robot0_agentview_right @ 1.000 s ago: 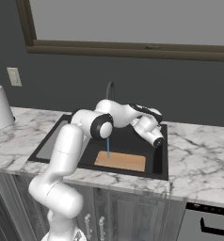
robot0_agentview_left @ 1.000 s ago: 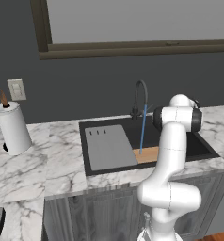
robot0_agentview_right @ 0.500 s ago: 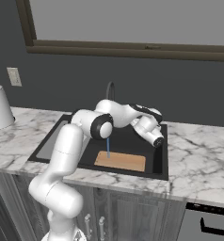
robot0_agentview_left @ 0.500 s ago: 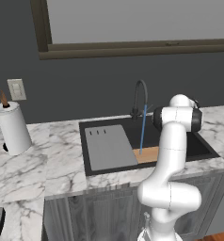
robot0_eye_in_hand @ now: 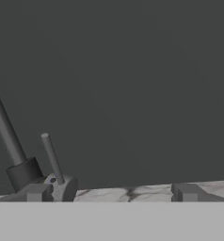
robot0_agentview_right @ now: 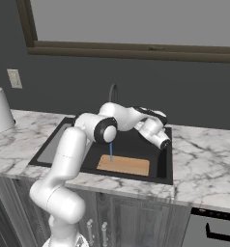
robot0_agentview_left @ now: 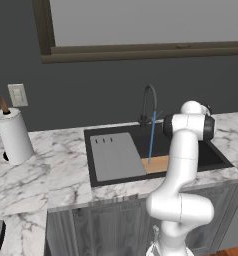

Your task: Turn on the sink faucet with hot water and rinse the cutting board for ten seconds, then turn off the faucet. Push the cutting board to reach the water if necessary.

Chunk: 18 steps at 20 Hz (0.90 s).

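Water (robot0_agentview_left: 151, 140) runs in a thin blue stream from the dark gooseneck sink faucet (robot0_agentview_left: 149, 102) onto the left end of the tan cutting board (robot0_agentview_left: 156, 163), which lies flat in the black sink (robot0_agentview_left: 213, 156). From the right, the stream (robot0_agentview_right: 111, 151) lands on the board (robot0_agentview_right: 124, 165) near its left edge. In the hand view my gripper (robot0_eye_in_hand: 112, 194) is open and empty, facing the dark back wall. The faucet's stem (robot0_eye_in_hand: 5, 132) and its thin lever (robot0_eye_in_hand: 52, 157) stand at the left, just above my left fingertip (robot0_eye_in_hand: 37, 193).
A grey flat panel with three slots (robot0_agentview_left: 116, 156) lies in the left part of the basin. A paper towel roll (robot0_agentview_left: 13, 136) stands on the marble counter (robot0_agentview_left: 36, 175) at far left. My arm arches over the sink's right half (robot0_agentview_right: 131, 118).
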Motion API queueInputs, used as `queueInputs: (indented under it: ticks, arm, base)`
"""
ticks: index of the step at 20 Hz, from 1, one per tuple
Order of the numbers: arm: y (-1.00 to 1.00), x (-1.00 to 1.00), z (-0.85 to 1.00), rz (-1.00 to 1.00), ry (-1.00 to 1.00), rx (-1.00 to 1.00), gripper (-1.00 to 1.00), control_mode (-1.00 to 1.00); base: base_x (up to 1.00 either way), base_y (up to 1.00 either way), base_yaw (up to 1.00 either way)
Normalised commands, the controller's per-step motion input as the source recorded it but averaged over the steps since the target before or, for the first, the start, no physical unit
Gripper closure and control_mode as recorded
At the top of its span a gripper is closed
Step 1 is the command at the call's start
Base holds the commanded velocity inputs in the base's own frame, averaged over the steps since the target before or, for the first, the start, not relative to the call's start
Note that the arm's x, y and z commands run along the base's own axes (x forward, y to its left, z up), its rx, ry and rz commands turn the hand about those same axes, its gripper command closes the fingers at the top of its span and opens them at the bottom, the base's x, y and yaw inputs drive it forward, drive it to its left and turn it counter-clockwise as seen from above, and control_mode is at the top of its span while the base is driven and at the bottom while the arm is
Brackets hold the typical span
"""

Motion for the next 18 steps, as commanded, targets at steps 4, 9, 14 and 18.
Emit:
queueInputs:
  ticks: [4, 9, 14, 18]
  arm:
    - [0.0, 0.0, 0.0, 0.11, 0.0, 0.0, -1.0, -1.0]
    - [0.0, 0.0, 0.0, 0.11, 0.0, 0.0, -1.0, -1.0]
    - [0.0, 0.01, 0.0, 0.11, 0.0, 0.0, -1.0, -1.0]
    - [0.06, 0.06, 0.0, 0.09, 0.01, 0.0, -1.0, -1.0]
  base:
    - [0.0, 0.0, 0.0]
    - [0.0, 0.0, 0.0]
    - [0.0, 0.0, 0.0]
    - [0.0, 0.0, 0.0]
